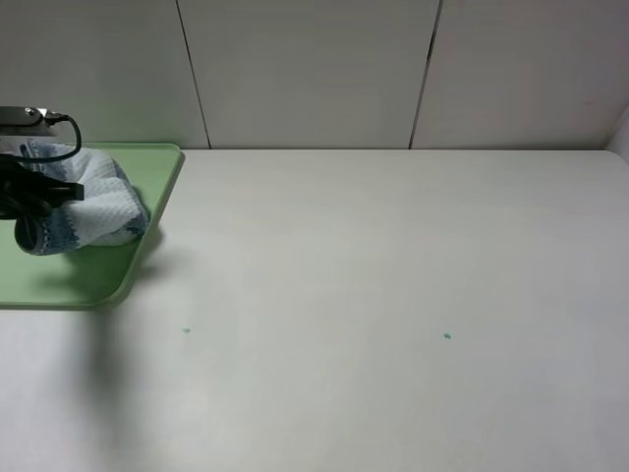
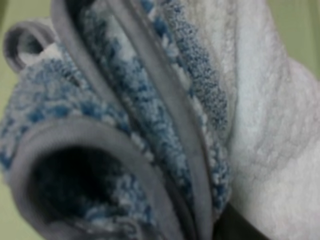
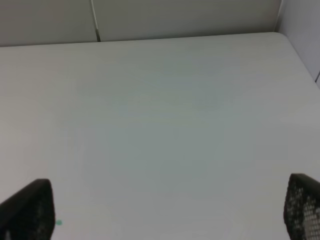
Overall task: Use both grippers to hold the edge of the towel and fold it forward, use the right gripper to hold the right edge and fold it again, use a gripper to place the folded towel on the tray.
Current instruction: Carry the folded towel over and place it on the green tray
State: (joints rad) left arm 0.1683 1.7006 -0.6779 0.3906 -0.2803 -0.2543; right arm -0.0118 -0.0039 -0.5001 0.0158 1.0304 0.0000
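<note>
No lettering anywhere.
Nothing readable on the towel (image 1: 93,202), the tray (image 1: 147,197) or the table (image 1: 393,295): no labels, brands, numbers or signs.

Black left hand (image 1: 39,192), looped cable, perhaps textured black fingers (image 3: 302,205)

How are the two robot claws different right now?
The left gripper is closed on the bunched-up towel, but the right gripper stands wide open and holds nothing. The left gripper is over the green tray, while the right gripper looks out over bare white table. The left wrist view is filled with towel; the right wrist view shows no towel. Both are black.
</note>
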